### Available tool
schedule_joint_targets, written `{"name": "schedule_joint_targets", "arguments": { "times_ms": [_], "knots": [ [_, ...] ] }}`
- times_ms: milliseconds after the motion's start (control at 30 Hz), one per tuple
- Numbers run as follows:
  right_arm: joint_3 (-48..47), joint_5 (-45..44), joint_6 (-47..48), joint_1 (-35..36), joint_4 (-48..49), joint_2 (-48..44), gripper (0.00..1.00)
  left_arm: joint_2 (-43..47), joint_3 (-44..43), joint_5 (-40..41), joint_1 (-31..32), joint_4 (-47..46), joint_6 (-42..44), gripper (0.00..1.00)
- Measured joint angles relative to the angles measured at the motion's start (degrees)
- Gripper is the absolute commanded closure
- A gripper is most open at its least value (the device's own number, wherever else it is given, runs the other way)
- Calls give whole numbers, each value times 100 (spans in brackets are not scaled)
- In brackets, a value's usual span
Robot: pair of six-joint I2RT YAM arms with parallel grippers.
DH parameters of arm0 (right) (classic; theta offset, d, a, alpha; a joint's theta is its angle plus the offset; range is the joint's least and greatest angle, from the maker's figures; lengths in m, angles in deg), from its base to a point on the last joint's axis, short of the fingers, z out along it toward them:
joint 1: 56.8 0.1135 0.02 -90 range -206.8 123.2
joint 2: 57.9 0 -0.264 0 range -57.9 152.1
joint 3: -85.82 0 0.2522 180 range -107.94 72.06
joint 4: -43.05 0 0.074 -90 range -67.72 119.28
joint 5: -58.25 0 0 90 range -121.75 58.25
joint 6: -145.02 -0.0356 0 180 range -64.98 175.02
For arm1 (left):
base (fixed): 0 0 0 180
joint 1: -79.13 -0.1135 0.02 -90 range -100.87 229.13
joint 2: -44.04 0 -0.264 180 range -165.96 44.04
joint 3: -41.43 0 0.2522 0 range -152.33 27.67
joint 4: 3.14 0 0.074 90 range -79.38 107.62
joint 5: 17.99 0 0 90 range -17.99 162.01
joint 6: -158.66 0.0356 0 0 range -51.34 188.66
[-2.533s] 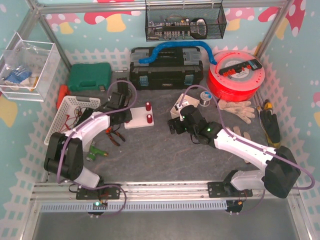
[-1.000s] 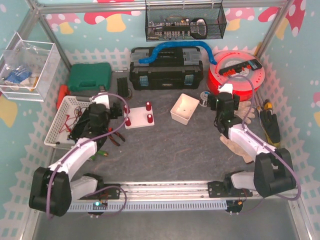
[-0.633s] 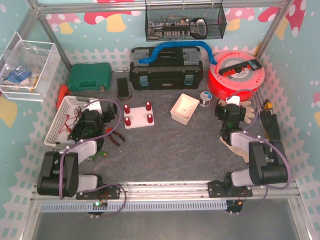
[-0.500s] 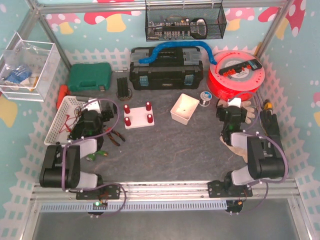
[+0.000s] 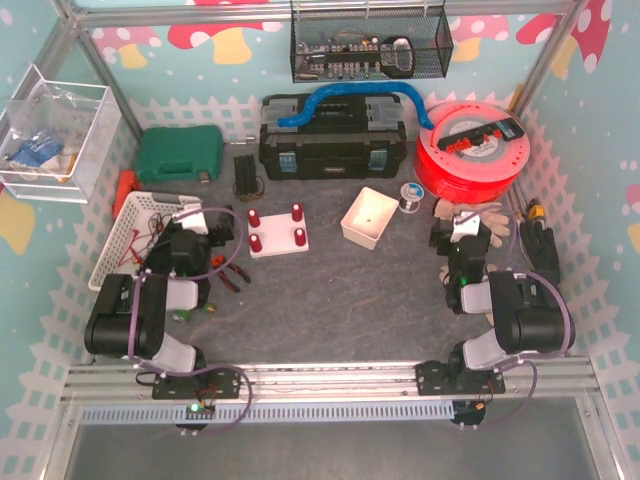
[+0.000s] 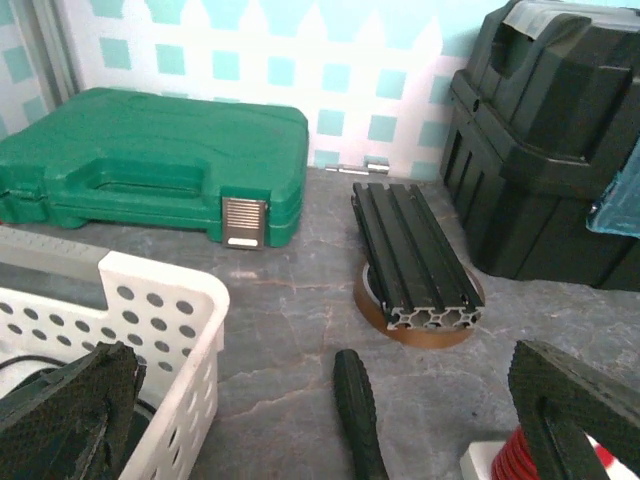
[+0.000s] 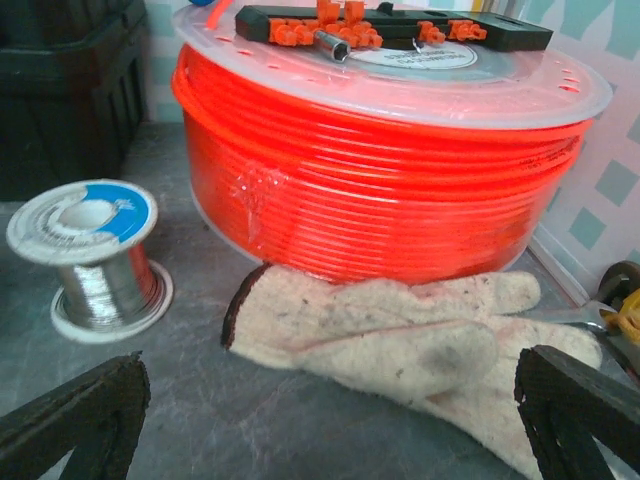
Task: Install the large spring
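A white base plate lies left of the table's centre, with several red springs upright on its pegs. I cannot tell which of them is the large spring. In the left wrist view one red coil shows at the bottom right, on the plate's corner. My left gripper sits folded back left of the plate, open and empty, over a black screwdriver handle. At the right, my right gripper is open and empty, facing a work glove.
A white basket, a green case, and an aluminium profile on a tape roll lie ahead of the left gripper. A black toolbox, white box, orange spool, solder reel and pliers are around.
Both arms have pulled back from the middle of the table and folded toward their bases, the left away from the plate, the right away from the white box. Both grippers stayed open.
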Motion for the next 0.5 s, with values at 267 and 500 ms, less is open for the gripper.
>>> {"name": "schedule_joint_targets", "arguments": {
  "times_ms": [267,500],
  "knots": [
    [527,155,111,0,1126,131,1,-50,837,4,52,-1215,2,1],
    [527,94,188,57,1355,131,1,-66,835,28,59,-1589,2,1]
  ]
}}
